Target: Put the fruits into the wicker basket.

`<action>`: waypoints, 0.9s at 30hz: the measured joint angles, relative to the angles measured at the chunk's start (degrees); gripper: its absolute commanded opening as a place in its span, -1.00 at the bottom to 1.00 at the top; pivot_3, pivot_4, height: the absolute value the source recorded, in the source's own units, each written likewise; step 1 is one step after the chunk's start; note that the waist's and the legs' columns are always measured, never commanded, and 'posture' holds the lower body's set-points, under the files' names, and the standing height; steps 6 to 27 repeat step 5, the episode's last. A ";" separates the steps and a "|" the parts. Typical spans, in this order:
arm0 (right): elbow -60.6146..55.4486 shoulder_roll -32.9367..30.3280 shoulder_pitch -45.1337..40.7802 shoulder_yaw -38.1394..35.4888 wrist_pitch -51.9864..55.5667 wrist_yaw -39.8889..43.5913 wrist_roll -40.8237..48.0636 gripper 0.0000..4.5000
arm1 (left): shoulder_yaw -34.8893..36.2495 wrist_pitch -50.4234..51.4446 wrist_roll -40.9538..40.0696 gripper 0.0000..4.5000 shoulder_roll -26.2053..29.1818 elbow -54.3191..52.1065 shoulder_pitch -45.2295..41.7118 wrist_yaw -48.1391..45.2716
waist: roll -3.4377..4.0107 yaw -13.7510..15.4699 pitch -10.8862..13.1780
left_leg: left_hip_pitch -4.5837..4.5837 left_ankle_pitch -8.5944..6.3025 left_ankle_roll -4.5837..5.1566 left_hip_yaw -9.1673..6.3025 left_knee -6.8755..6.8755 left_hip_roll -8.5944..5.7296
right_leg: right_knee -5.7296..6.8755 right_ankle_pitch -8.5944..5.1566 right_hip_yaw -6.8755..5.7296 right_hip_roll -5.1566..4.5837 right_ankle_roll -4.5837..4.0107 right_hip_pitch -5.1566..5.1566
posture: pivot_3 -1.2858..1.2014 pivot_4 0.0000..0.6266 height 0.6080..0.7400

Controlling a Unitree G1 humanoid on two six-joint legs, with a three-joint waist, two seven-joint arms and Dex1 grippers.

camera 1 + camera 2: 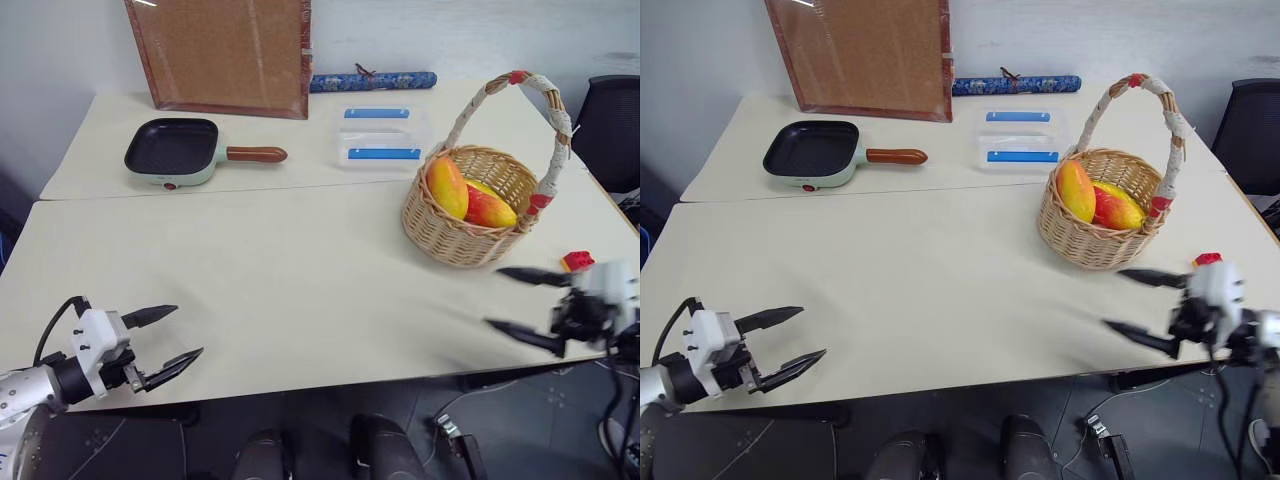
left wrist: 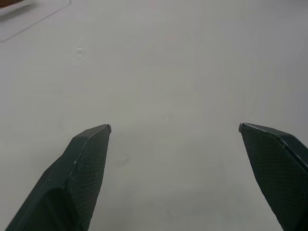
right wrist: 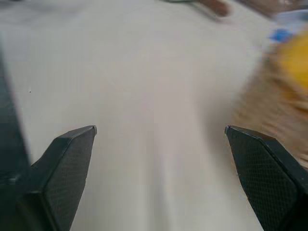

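Yellow-red fruits (image 1: pixel 466 195) both sit in wicker basket (image 1: pixel 452 240). L gripper (image 1: pixel 166 340) & R gripper (image 1: pixel 512 298) spread wide, empty.

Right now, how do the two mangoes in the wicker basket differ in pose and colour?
The left mango stands nearly upright against the wall of the wicker basket, while the right mango lies tilted lower beside it. The left mango shows mostly yellow-orange skin; the right mango shows more red. Both sit inside the basket, side by side and apparently touching, under the arched handle.
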 measured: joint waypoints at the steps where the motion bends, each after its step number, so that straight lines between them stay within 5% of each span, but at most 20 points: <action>1: 1.22 1.72 -1.45 2.18 -1.49 0.51 -0.95 0.98 | -0.37 -0.37 0.16 1.00 -0.50 -0.48 0.08 0.68 | 0.02 -0.04 0.01 | 0.00 0.00 -0.01 0.01 0.00 -0.03 | 0.07 0.00 -0.02 -0.02 0.00 -0.03 | 0.03 -0.52 1.00; 5: 7.96 7.04 -9.88 8.02 -8.62 0.99 -4.72 0.98 | -0.98 -2.02 1.03 1.00 -2.50 -2.74 -0.66 3.88 | 0.09 -0.07 0.05 | 0.00 -0.03 -0.04 0.07 0.07 -0.04 | 0.28 0.03 -0.41 0.02 0.04 -0.12 | 0.03 -0.52 1.00; 27: 7.96 7.04 -9.88 8.02 -8.62 0.99 -4.72 0.98 | -0.98 -2.02 1.03 1.00 -2.50 -2.74 -0.66 3.88 | 0.09 -0.07 0.05 | 0.00 -0.03 -0.04 0.07 0.07 -0.04 | 0.28 0.03 -0.41 0.02 0.04 -0.12 | 0.03 -0.52 1.00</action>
